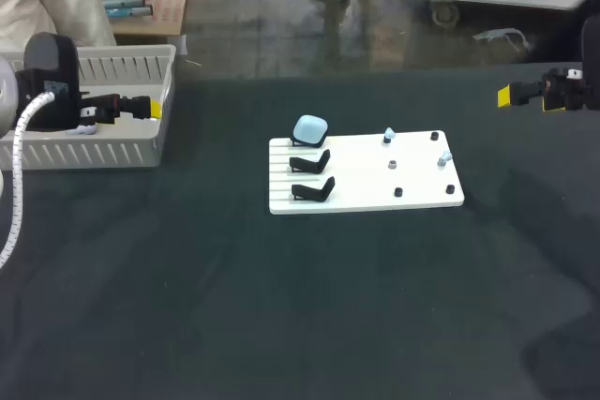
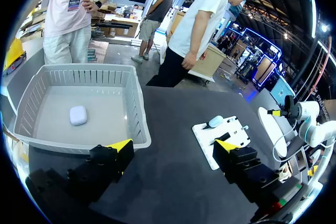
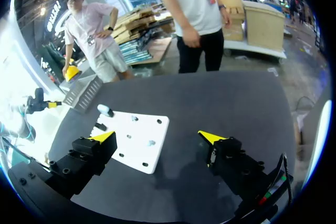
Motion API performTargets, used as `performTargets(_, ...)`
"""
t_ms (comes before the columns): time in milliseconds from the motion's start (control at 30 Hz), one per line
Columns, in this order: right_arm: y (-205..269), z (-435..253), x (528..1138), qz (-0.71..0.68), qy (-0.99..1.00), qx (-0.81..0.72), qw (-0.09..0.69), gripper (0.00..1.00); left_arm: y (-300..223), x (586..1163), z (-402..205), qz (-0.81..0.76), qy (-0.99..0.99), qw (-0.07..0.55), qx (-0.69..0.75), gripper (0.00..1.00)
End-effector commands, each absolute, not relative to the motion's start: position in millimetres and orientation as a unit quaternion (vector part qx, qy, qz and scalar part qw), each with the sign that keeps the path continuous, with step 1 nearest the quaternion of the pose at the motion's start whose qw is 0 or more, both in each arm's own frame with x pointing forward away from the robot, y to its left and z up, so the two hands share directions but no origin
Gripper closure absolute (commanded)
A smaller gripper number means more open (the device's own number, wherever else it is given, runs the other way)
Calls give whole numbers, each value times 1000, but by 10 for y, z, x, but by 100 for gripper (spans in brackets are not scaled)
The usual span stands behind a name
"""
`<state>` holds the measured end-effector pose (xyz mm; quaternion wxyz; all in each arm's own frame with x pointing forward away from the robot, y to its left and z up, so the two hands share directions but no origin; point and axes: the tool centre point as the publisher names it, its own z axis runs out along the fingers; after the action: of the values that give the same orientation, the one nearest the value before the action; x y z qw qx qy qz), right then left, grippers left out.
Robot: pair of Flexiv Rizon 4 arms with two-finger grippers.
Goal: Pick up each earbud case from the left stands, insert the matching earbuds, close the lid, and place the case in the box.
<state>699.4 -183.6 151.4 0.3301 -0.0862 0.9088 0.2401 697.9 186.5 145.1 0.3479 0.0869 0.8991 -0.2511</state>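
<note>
The worktop [image 1: 281,325] holds a box [image 1: 94,152] at its far left corner and a white board [image 1: 375,196] in the middle. Both hands are spread apart and empty: the left hand [image 2: 174,145] at the box, the right hand [image 3: 157,137] by the far right edge. The blue case [image 1: 309,128] sits tilted at the board's far left corner; I cannot tell its long side. A clumsy grab might knock it off.

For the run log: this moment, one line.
left gripper open | right gripper open | first case in box | second case on stand

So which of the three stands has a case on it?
The far stand, holding the pale blue case; the middle stand and the near stand are empty.
</note>
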Motion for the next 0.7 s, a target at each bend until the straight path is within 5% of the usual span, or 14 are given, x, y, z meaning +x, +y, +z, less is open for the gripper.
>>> performTargets(33,-1841,1507,6995,241,908,-87,330,0,1847,6983,1470,-247,902,345,85,0)
performTargets(500,-1841,1507,6995,241,908,-87,330,0,1847,6983,1470,-247,902,345,85,0)
performTargets(700,-1841,1507,6995,241,908,-87,330,0,1862,7014,1447,-303,808,454,222,0)
